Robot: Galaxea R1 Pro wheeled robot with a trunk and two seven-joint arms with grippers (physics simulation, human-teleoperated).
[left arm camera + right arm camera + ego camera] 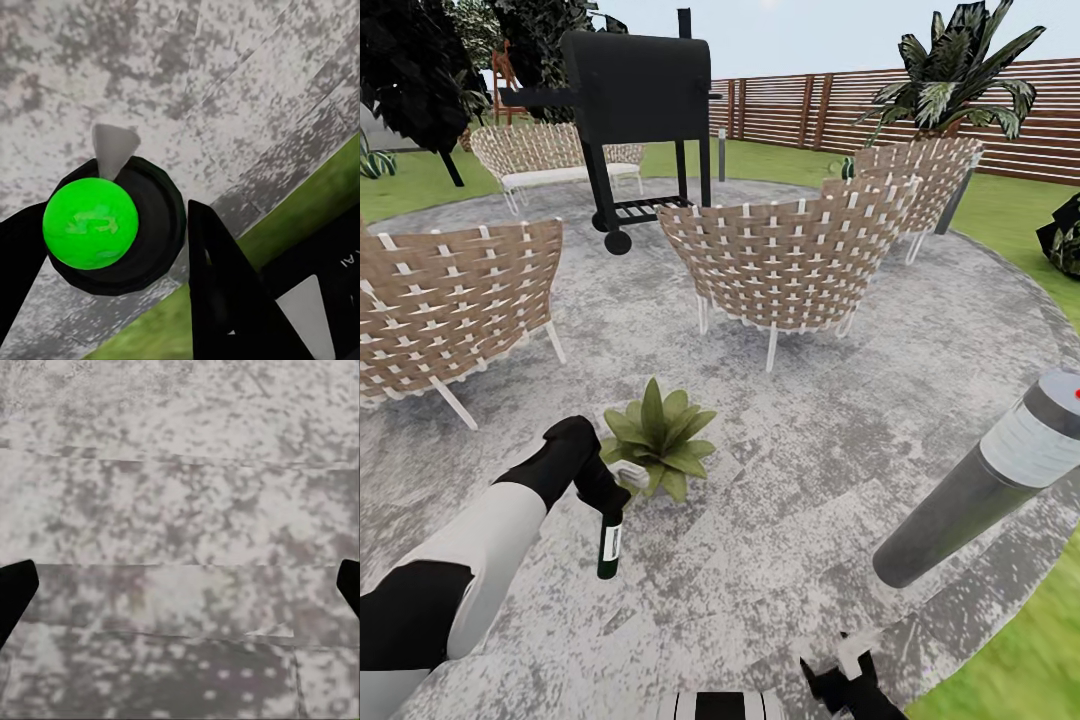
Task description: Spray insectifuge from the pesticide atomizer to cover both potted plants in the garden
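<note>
On the round grey stone patio (780,520) of the garden, a potted plant (658,435) with pointed green leaves sits in front of me. My left gripper (598,482) is shut on the pesticide atomizer (610,545). The dark bottle hangs down from it, and the whitish spray head (632,476) points at the plant's near leaves. In the left wrist view the atomizer (146,225) shows end-on with a green round patch and a whitish nozzle (114,148), between my black fingers (225,300). My right gripper (847,680) is low at the front, and in its wrist view it (180,589) is open over bare stone.
Woven wicker chairs (790,260) (450,300) ring the patio, with a black grill (635,110) behind them. A grey bollard lamp (980,490) leans in at the right. Lawn (1020,660) and a slatted wooden fence (800,110) lie beyond. A small leafy plant (372,160) stands far left.
</note>
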